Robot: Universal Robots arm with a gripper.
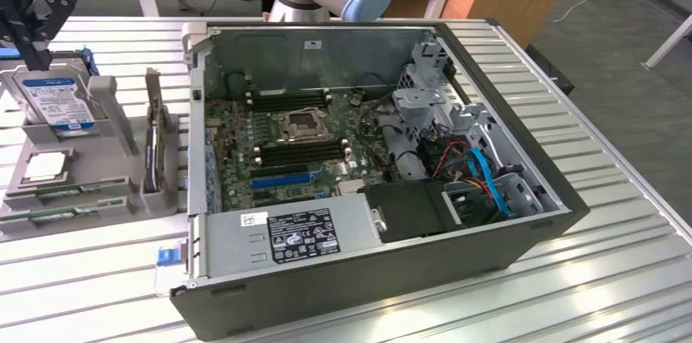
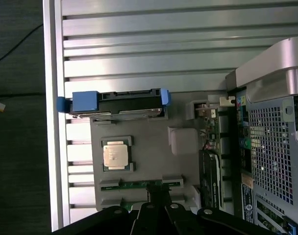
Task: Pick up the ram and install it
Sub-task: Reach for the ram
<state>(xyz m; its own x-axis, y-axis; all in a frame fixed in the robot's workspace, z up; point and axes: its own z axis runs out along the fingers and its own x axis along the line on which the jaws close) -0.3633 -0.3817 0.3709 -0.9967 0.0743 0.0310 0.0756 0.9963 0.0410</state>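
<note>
The ram (image 1: 60,192) is standing on its long edge in a narrow slot along the front edge of a grey moulded holder (image 1: 108,197), a thin green strip (image 2: 139,184) showing between grey clips, with a second green stick (image 1: 52,215) standing just beside it in the next slot. The gripper (image 1: 37,55) is hanging above this holder with its black fingers (image 2: 158,192) pressed together, gripping nothing and not touching the ram. The holder is also carrying a square silver processor (image 1: 44,166) sitting in a shallow recess, a boxy hard drive (image 1: 54,100) with a blue-and-white label standing upright in blue brackets, and a dark flat component (image 1: 158,148) standing on edge toward the exterior view's right. Just beside the holder, a dark computer case (image 1: 324,302) is lying on its side with its panel off, showing a green motherboard (image 1: 303,144) with a metal-framed socket, a grey power supply (image 1: 292,233) with a black label, and blue and red cables. Everything is resting on a ribbed aluminium table (image 1: 617,278).
</note>
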